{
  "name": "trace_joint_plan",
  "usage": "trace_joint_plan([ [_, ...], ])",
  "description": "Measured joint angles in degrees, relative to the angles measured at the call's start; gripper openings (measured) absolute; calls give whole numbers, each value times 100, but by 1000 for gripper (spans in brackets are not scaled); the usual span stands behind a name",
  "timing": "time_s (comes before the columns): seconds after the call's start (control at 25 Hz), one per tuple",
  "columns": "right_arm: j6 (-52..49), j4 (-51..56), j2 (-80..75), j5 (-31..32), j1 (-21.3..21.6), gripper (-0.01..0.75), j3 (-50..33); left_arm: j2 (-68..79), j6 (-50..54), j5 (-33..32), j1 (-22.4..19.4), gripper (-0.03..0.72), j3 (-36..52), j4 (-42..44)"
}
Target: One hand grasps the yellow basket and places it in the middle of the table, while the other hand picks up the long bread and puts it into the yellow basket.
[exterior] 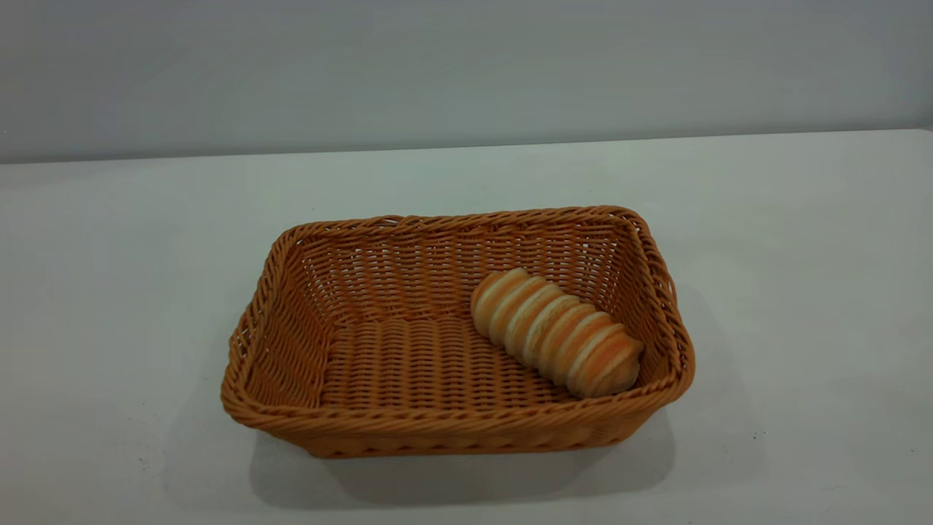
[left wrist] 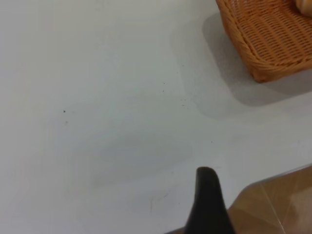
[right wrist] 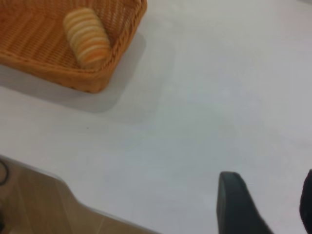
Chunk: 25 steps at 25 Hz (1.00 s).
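The yellow basket [exterior: 408,430] stands in the middle of the white table [exterior: 787,240]. The long bread [exterior: 555,332] lies slantwise on the basket's floor at its right end, against the right wall. Neither gripper shows in the exterior view. In the left wrist view my left gripper [left wrist: 263,204] hangs over the table's edge, far from the basket's corner [left wrist: 263,44]; one black finger [left wrist: 207,200] shows with nothing beside it. In the right wrist view my right gripper [right wrist: 273,200] is open and empty over bare table, away from the basket [right wrist: 92,80] and the bread [right wrist: 87,36].
A grey wall [exterior: 466,65] runs behind the table's far edge. Wood-coloured floor shows past the table's edge in the left wrist view [left wrist: 278,204] and in the right wrist view [right wrist: 34,200]. Bare tabletop lies on all sides of the basket.
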<state>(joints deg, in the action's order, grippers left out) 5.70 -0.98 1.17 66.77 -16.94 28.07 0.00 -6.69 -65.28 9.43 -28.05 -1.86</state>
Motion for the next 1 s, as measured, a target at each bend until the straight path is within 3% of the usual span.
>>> trace_joint_plan([
  [1.0,-132,-7,0,-148,0,359,-67,0,20,0,0,594,4,0],
])
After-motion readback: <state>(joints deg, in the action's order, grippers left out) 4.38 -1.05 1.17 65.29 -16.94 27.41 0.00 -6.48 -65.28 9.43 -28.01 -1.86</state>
